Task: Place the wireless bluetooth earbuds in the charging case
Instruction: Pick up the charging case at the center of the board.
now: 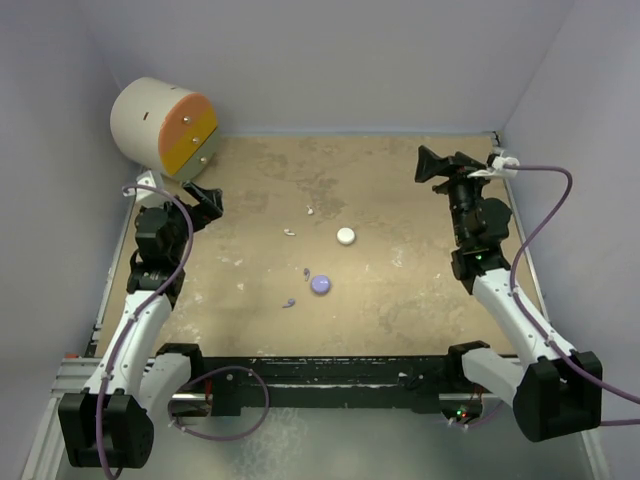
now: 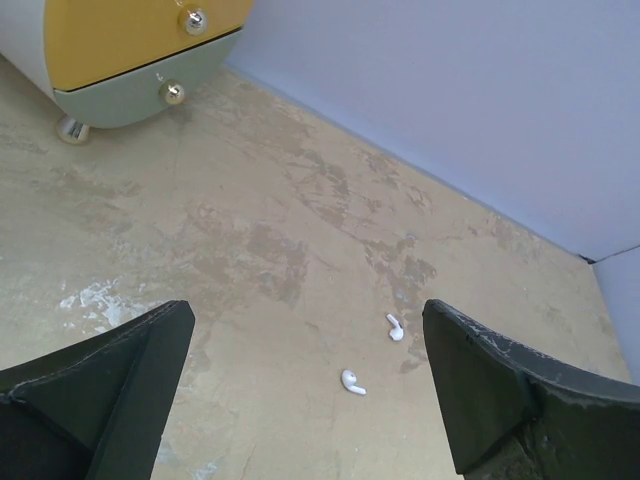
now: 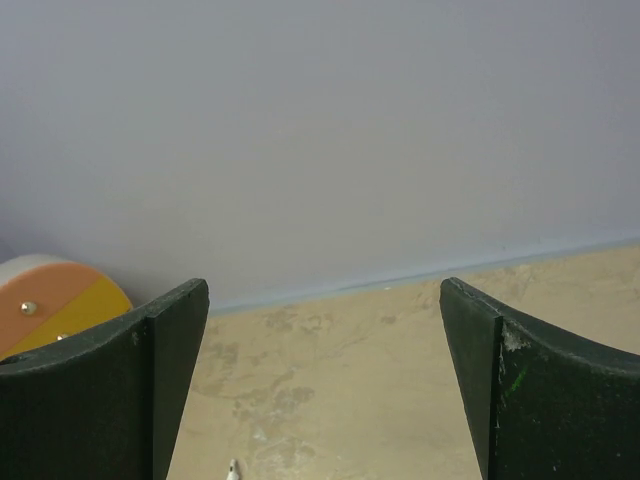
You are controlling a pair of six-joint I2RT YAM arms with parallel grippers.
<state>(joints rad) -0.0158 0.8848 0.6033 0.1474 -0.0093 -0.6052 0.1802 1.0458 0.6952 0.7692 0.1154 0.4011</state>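
At 9 o'clock of the desk (image 1: 420, 300), left tool (image 1: 208, 200) wide, empty. At 2 o'clock, right tool (image 1: 424, 166) wide, empty. Mid-desk: whitish earbuds (image 1: 289, 232) loose, 10 o'clock of white case (image 1: 346, 236). Lilac earbuds (image 1: 306, 271) loose, 9 o'clock side of lilac case (image 1: 320, 284).

1. We see our left arm (image 1: 140, 320) bent up along the left side, its left gripper (image 1: 205, 200) spread wide and holding nothing.
2. Our right arm (image 1: 510, 310) reaches farther back, its right gripper (image 1: 432, 165) likewise wide apart and empty.
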